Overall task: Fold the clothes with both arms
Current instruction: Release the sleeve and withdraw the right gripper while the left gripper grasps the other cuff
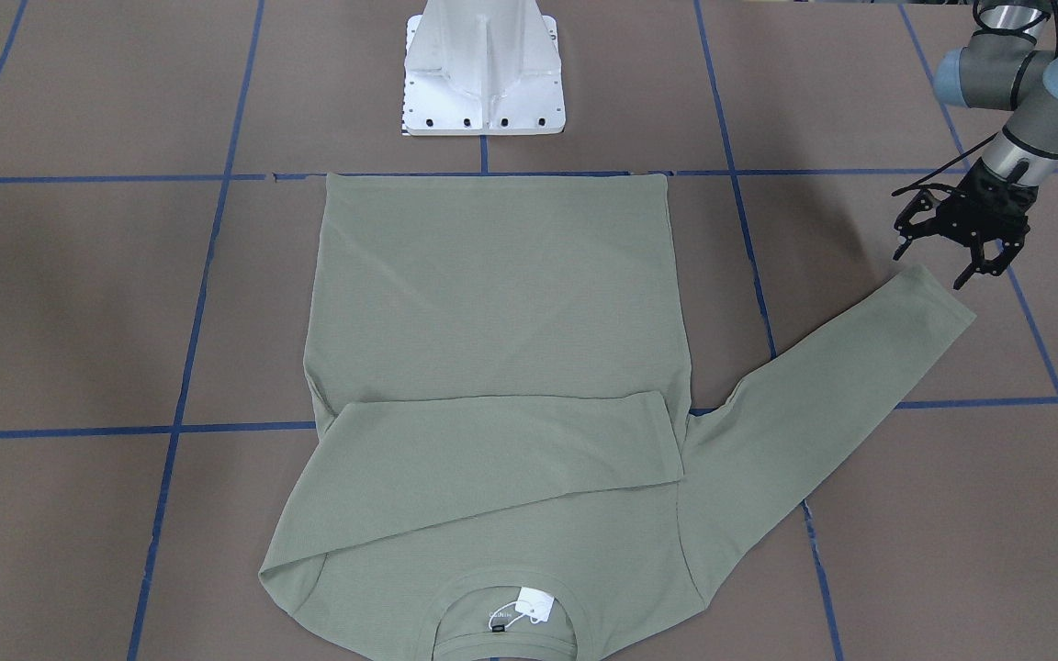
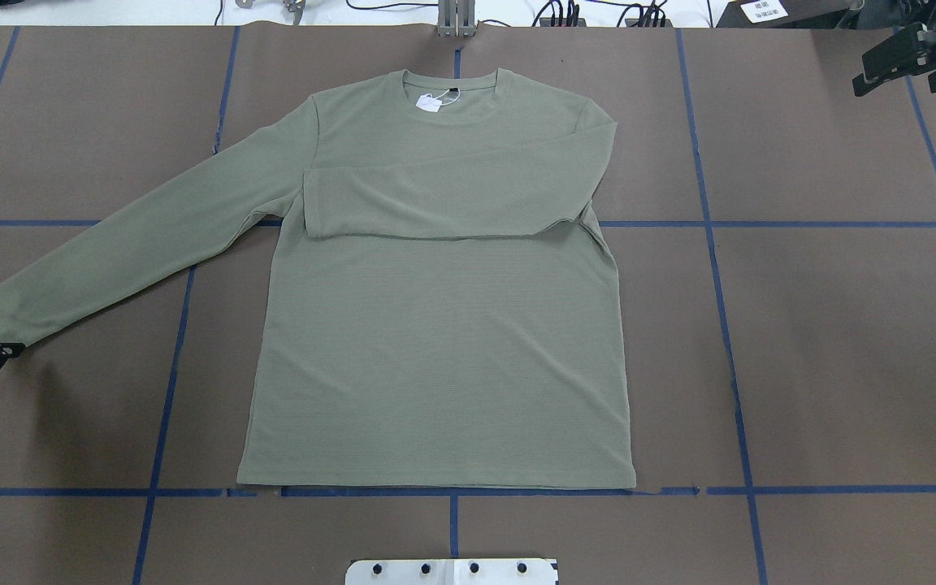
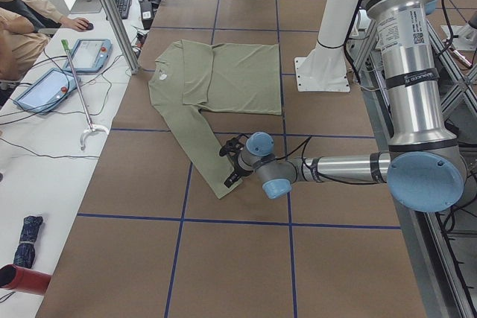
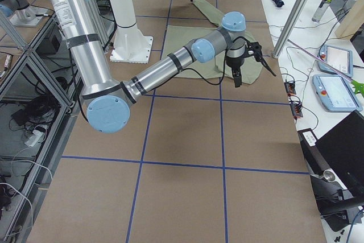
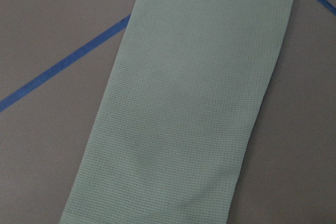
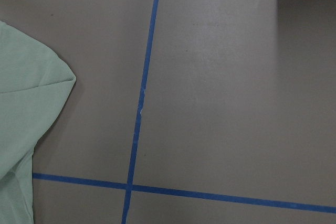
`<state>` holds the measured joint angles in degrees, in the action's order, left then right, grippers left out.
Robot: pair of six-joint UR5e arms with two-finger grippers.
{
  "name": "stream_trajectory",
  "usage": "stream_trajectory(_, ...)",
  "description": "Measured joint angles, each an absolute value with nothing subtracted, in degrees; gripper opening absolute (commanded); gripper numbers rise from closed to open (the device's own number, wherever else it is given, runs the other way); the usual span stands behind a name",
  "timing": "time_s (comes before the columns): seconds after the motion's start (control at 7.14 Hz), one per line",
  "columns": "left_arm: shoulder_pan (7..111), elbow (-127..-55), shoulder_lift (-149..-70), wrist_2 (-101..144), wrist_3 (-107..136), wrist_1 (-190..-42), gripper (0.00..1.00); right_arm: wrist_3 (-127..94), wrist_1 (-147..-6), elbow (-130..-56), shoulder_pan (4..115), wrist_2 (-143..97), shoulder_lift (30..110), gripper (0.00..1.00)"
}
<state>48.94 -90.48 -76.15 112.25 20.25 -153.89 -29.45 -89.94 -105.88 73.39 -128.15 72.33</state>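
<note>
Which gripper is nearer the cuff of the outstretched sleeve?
Left. The left gripper hovers at the cuff; the right gripper is far off, across the whole shirt.

The shirt (image 1: 492,294) lies flat on the brown table (image 1: 79,275), hem toward the white base (image 1: 485,73), collar (image 1: 503,633) at the view's bottom edge with a white tag (image 1: 534,606) inside. One sleeve (image 1: 492,468) is folded across the chest. The other sleeve (image 1: 823,404) stretches out toward the view's right. The left gripper (image 1: 931,266), its jaws spread, hangs just beside that sleeve's cuff (image 1: 938,308).
</note>
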Motion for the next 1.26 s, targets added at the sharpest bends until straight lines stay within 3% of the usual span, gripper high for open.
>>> stream_trajectory(0.84,48.5,-89.1,-76.1,111.9,17.5,-153.9,0.68,-29.4,-89.9,-105.7,73.4,-127.8,72.7,1.0)
stream_trajectory(0.98,48.5,-88.8,-76.1,111.9,17.2,-154.0,0.55,-29.5,-89.8,-105.7,73.4,-127.8,72.7,1.0)
stream_trajectory(1.26,48.5,-88.8,-76.2,111.9,17.1,-154.5,0.05,-29.5,-89.8,-105.7,73.4,-127.8,72.7,1.0)
